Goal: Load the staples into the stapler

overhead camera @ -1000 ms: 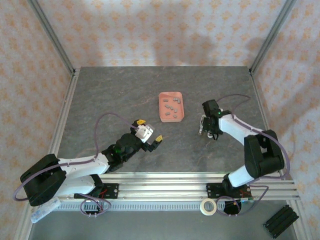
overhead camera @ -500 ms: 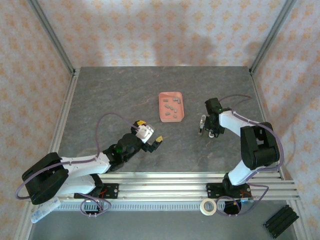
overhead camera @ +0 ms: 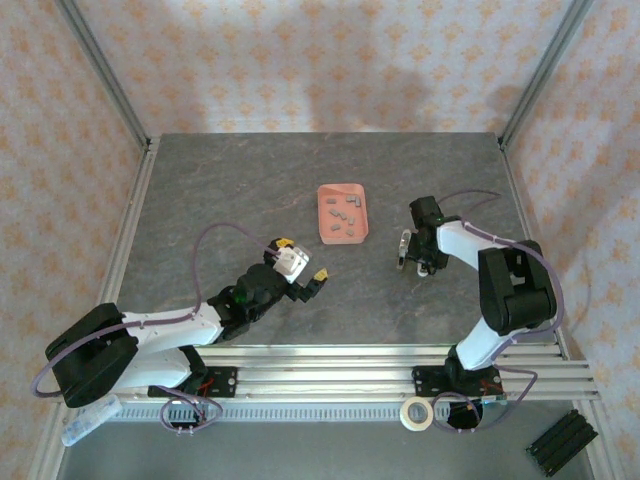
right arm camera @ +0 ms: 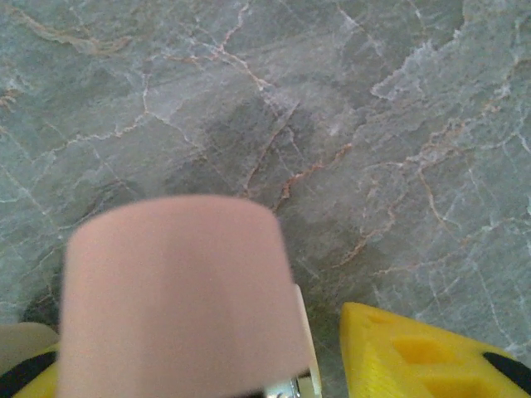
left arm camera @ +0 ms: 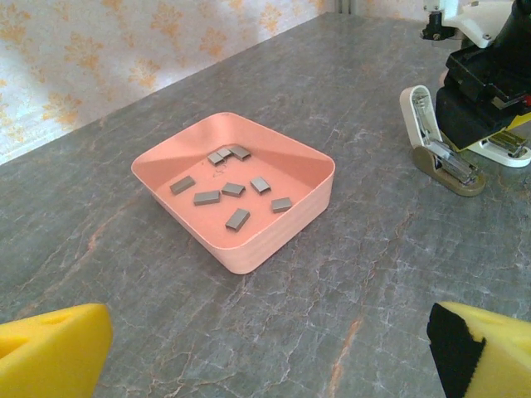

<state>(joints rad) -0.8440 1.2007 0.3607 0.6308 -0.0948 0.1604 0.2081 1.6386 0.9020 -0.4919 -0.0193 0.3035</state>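
The salmon-pink tray (left arm camera: 267, 242) sits around the middle of the grey marbled table (left arm camera: 373, 265), a little towards the far side. The staples (left arm camera: 233, 189) lie loose on its floor. The left wrist view shows 9 short grey strips: 3 touch each other near the far wall and the other 6 are scattered apart.

The stapler (left arm camera: 438, 148) is on the table to the right of the tray and slightly nearer, well apart from it. It is hinged open in a V. Its white arm, with a metal channel along it, stands nearly upright on the tray side, and its tan base lies flat on the table.

The right gripper (overhead camera: 415, 256) is down at a second stapler, right arm folded back towards the near right edge. In the right wrist view a blurred pink part of the second stapler sits between the 2 yellow fingers (right arm camera: 415, 348). The jaws are partly parted around it. A thin strip of table shows between the second stapler and the right-hand finger, and the other finger is mostly hidden at the frame's corner. I cannot tell whether the claw is pinching the second stapler or only straddling it.

The left gripper (overhead camera: 302, 258) is well above the table to the near left of the tray and points towards it. Its jaws are spread fully wide and hold nothing. Its 2 yellow tips sit at the bottom corners of the left wrist view, with bare table between them.

A roll of tape (overhead camera: 416, 413) lies beyond the near rail, beside the right arm's base.
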